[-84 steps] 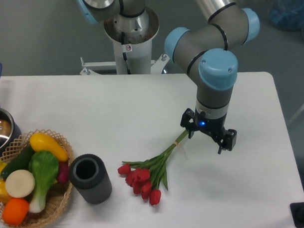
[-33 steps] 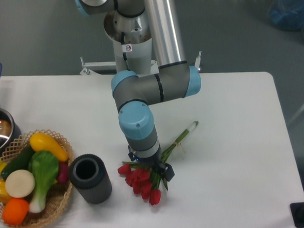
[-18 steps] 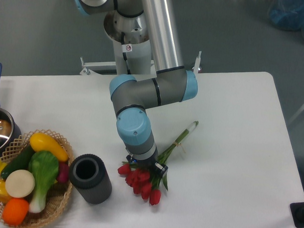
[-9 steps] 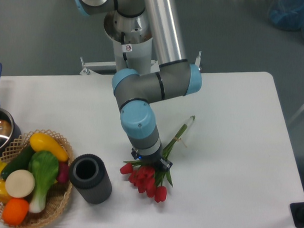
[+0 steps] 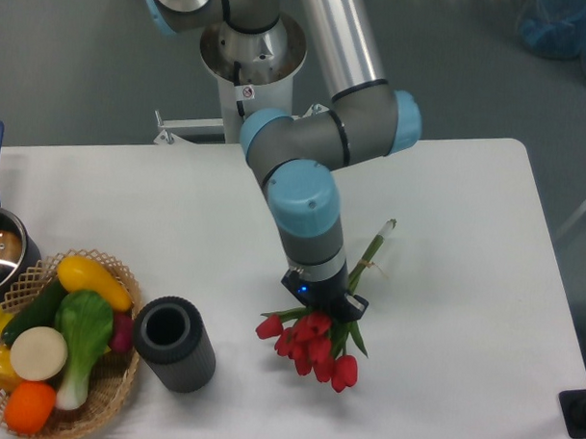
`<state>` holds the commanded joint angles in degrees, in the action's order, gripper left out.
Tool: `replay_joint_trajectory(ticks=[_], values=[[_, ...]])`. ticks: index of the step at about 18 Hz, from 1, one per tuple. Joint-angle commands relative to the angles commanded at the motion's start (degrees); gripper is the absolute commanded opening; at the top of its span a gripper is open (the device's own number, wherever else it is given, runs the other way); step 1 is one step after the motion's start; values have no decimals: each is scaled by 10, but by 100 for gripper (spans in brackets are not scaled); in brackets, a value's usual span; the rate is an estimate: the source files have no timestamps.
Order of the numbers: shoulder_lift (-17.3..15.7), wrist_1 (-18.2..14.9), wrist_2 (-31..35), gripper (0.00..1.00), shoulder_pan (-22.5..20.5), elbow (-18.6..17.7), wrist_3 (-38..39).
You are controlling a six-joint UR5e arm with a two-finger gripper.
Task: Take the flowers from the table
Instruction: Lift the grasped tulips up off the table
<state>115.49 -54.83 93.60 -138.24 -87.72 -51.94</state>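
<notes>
Fixed camera view. The flowers (image 5: 318,336) hang in the grip of the hand (image 5: 326,307), which is closed on the bunch where the green stems meet the red heads; the fingers themselves are mostly hidden by the wrist and leaves. The bunch sits to the right of the dark cylindrical cup (image 5: 174,343), well apart from it, with the stem ends pointing up and away from the cup and the red heads toward the camera. Whether the heads are clear of the tabletop (image 5: 466,235) cannot be told. To complete the lift well, the grip should likely stay firm on the stems and the rise be straight and steady, so the loose stem ends do not swing or slip. The arm reaches down from above, wrist near vertical over the bunch.
</notes>
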Motion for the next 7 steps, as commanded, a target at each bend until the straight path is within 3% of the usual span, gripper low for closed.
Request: replay_joint_trajectory(ticks=[7], values=[[0, -60, 4, 0, -23, 25, -17]])
